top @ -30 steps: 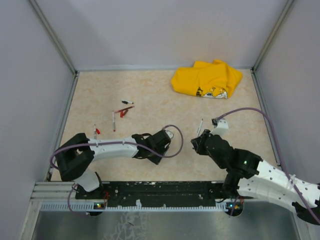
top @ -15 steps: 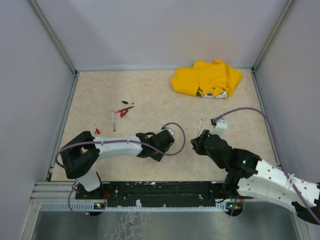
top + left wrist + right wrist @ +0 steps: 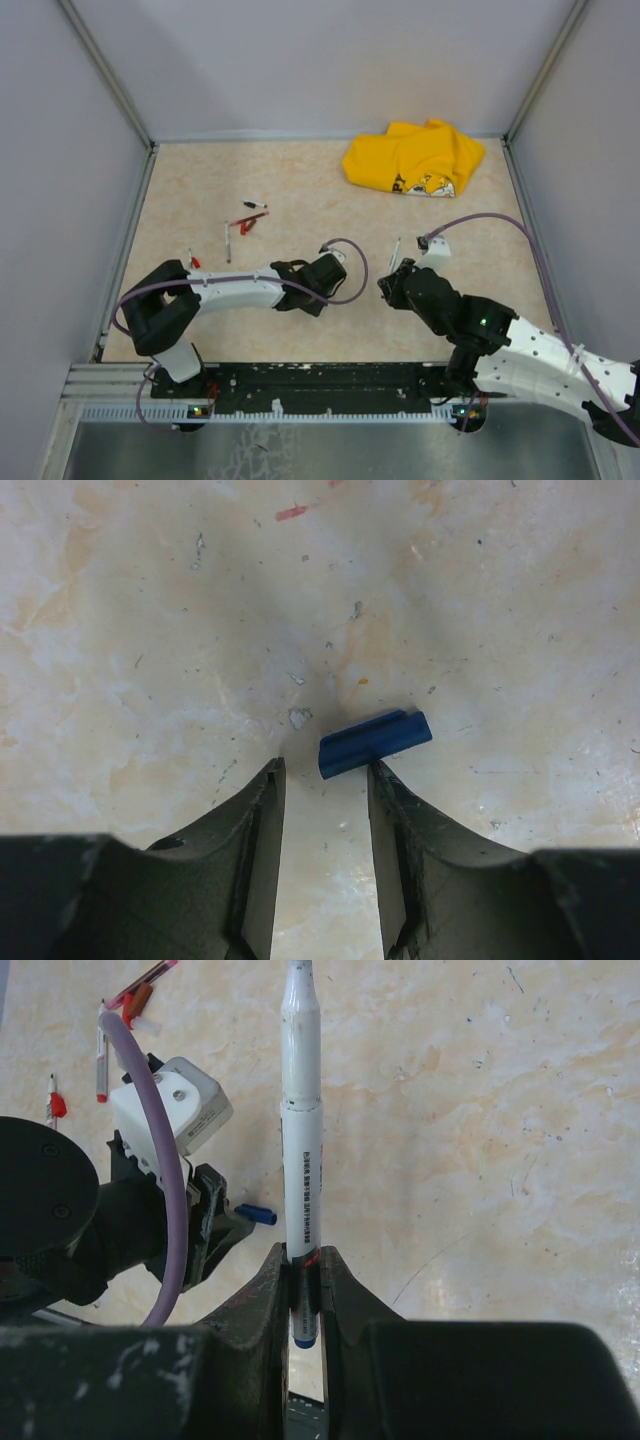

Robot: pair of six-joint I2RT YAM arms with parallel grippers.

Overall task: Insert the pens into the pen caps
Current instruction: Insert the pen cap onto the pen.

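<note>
My right gripper (image 3: 303, 1260) is shut on a white pen (image 3: 302, 1110) with a blue end, held near its rear; the barrel points away from me. In the top view this gripper (image 3: 392, 283) sits right of centre with the pen (image 3: 398, 252) sticking out beyond it. My left gripper (image 3: 325, 780) is open just above the table. A small blue cap (image 3: 375, 743) lies on the table just past its right fingertip (image 3: 378, 780), not between the jaws. The cap (image 3: 257, 1214) also shows beside the left gripper (image 3: 215, 1225). More pens (image 3: 228, 243) and red caps (image 3: 246, 227) lie at the left.
A crumpled yellow cloth (image 3: 415, 158) lies at the far right corner. Grey walls enclose the table on three sides. A purple cable (image 3: 350, 270) loops off the left wrist, another (image 3: 500, 222) arcs over the right arm. The two grippers face each other closely at mid-table.
My left arm has stretched a little further away. My right gripper has barely moved with the pen.
</note>
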